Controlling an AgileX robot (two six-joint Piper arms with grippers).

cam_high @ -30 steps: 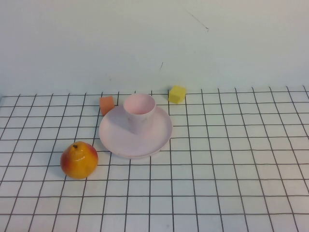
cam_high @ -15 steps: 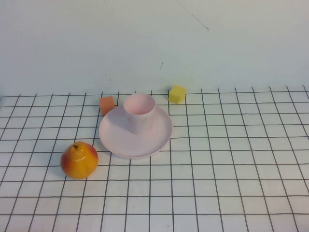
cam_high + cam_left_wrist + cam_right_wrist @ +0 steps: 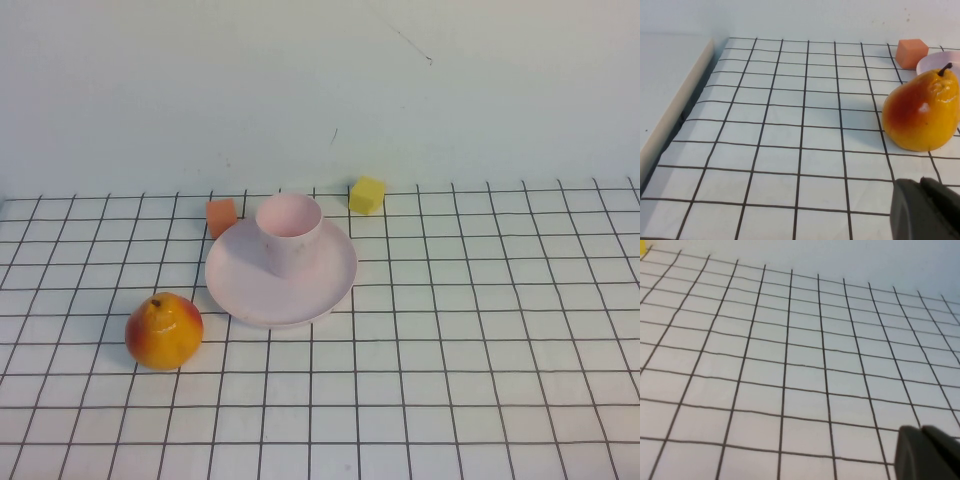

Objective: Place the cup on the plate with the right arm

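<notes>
Both end effectors, left (image 3: 926,210) and right (image 3: 927,454), unreadable, off-table; cup (image 3: 288,232) upright on plate (image 3: 250,290).

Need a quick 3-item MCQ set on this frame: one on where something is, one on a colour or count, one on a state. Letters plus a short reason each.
1. Where does the cup stand?
A. On the plate
B. Beside the pear
C. On the bare grid near the yellow cube

2. How many small cubes lie on the table?
A. One
B. Two
C. Three

3. How does the cup stand?
A. Tipped on its side
B. Upside down
C. Upright, mouth open upward

Key:
1 A: the cup rests on the back part of the plate.
2 B: an orange cube and a yellow cube sit behind the plate.
3 C: its open rim faces up.

The pear lies apart, to the plate's front left. Only a dark tip of the left gripper and of the right gripper shows in each wrist view; neither is near the cup.
</notes>
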